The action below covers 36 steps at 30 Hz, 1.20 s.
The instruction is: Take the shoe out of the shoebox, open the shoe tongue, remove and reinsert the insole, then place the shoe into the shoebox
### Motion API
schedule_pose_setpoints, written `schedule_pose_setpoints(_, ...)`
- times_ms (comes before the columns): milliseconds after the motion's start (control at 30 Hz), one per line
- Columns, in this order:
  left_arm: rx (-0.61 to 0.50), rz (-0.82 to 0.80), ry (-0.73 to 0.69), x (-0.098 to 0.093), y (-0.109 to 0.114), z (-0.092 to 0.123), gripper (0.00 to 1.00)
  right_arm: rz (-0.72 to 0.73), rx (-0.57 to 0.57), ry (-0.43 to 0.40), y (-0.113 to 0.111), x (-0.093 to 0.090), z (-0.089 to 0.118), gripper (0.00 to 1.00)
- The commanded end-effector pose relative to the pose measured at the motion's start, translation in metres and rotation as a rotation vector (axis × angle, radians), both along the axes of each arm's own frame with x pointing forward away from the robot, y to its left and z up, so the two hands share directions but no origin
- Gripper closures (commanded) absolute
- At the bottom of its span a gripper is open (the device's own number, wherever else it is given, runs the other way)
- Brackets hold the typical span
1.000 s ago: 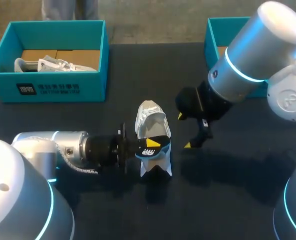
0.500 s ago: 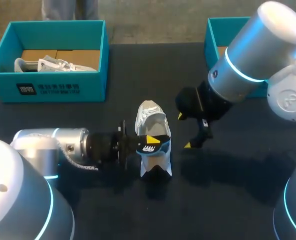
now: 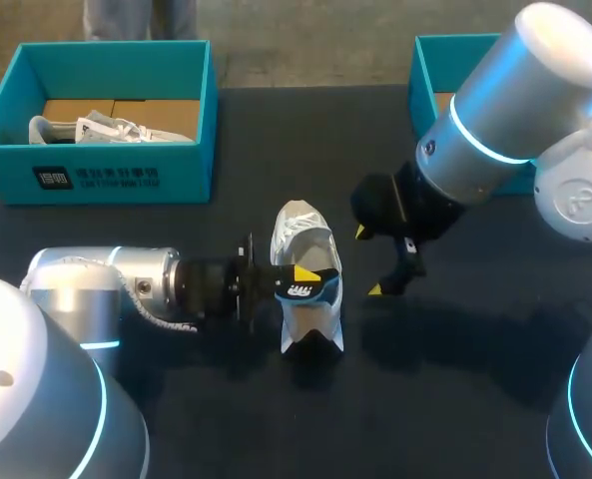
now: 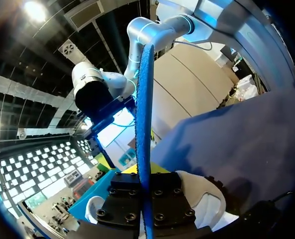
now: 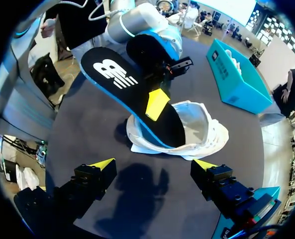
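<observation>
Left gripper (image 3: 301, 279) pinches the black insole (image 5: 122, 84), one end down inside the white shoe (image 3: 300, 239) at mid-table. Right gripper (image 3: 367, 260) hangs spread open just right; shoebox (image 3: 116, 175) sits far left.

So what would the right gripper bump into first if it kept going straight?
Most likely the white shoe, since the right gripper points at it. It tilts downward though, so it might touch the black table just before.
</observation>
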<state>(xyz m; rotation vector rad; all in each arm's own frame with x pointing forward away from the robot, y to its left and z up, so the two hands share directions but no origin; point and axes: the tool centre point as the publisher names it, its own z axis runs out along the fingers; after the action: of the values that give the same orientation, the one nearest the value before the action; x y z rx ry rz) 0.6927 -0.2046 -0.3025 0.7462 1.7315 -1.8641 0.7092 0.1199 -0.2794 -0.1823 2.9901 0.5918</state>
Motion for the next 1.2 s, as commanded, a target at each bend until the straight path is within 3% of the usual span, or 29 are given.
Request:
schedule_pose_setpoints(33,0.025,-0.007,-0.009,-0.007,0.001,-0.002,1.0,-0.001,0.0,-0.003,0.0,-0.001,-0.001,0.0)
schedule_pose_setpoints(467,0.125,0.001,-0.077,-0.009,0.009,-0.012,1.0,-0.001,0.0,-0.003,0.0,-0.001,-0.001,0.0)
schedule_pose_setpoints(1200,0.131,-0.001,-0.056,0.008,0.005,-0.027,1.0,-0.001,0.0,-0.003,0.0,-0.001,-0.001,0.0)
